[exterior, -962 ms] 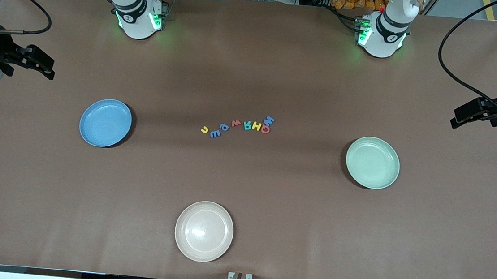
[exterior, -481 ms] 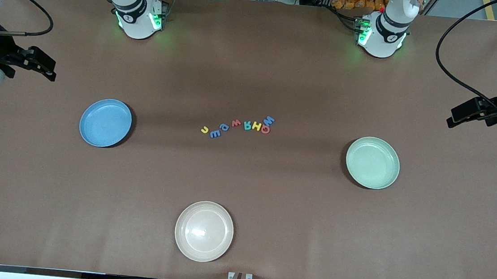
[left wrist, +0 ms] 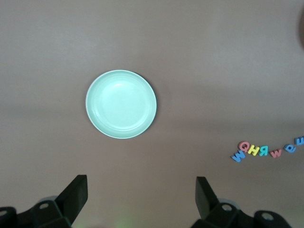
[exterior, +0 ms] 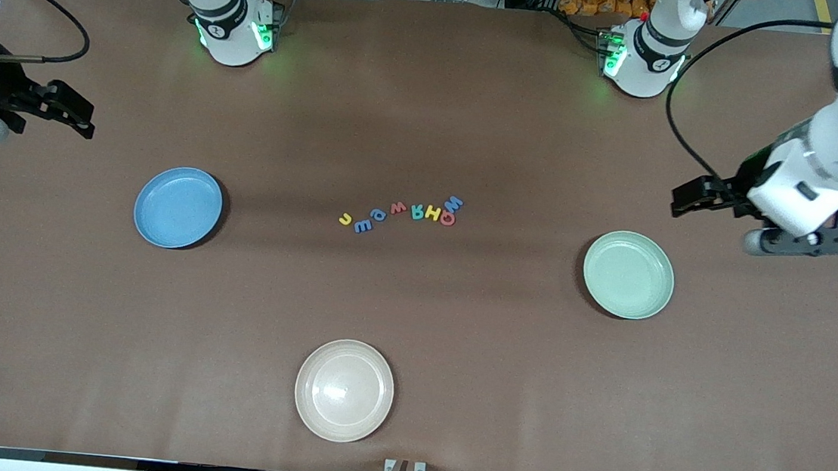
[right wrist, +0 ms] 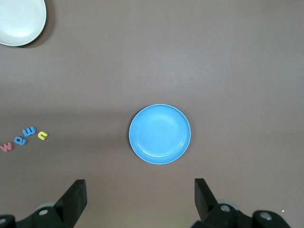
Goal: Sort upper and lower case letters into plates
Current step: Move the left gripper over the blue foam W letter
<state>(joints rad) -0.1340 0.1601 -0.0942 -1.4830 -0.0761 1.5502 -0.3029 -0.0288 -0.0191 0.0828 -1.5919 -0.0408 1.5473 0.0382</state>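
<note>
Nearest the front camera, low in the frame just short of centre, a cream-beige plate (exterior: 344, 390) sits alone on the brown desk (exterior: 453, 360); its rim also shows in the upper corner of the right wrist view (right wrist: 19, 21). Farther up, at mid-height of the front view, the pale mint green plate (exterior: 628, 274) lies toward the left arm's end of the desk and holds nothing; in the left wrist view (left wrist: 121, 104) it appears a little above centre. The plain blue plate (exterior: 178, 207) lies toward the right arm's end, also with nothing in it, and fills the middle of the right wrist view (right wrist: 159, 134). Between the two plates, near the centre of the front frame and slightly farther from the camera than either, the letters (exterior: 401, 213) form a short curved row flat on the desk, in yellow, blue, red-pink and teal, touching or just beside one another; none lies in a plate. The left hand (exterior: 688, 198) hangs in the air over bare desk beside the mint green plate, its fingers (left wrist: 76, 192) spread wide apart with nothing between them. The right hand (exterior: 77, 117) hangs at the frame's left edge over bare desk, well apart from the blue plate, its fingers (right wrist: 76, 195) likewise spread wide and holding nothing.
</note>
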